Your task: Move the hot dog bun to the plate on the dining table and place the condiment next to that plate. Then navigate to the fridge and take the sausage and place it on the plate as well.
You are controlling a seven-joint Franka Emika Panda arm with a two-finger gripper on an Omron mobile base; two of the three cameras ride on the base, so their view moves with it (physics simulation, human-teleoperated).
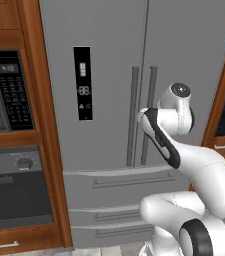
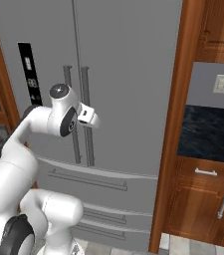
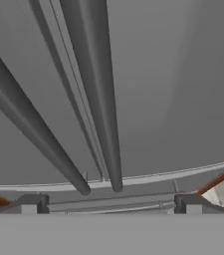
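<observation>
While the fridge [image 1: 109, 100] stands shut, the gripper [image 3: 111, 211] hangs at its two door handles [image 2: 86, 114], fingers spread wide and empty — the sausage is presumably behind the doors. Closing off-centre could catch both bars, or slip off one — the door would stay shut.

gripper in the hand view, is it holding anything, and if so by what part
Nothing is held. The gripper is open, its fingertips apart with nothing between them, just short of the fridge and its two door handles.
</observation>
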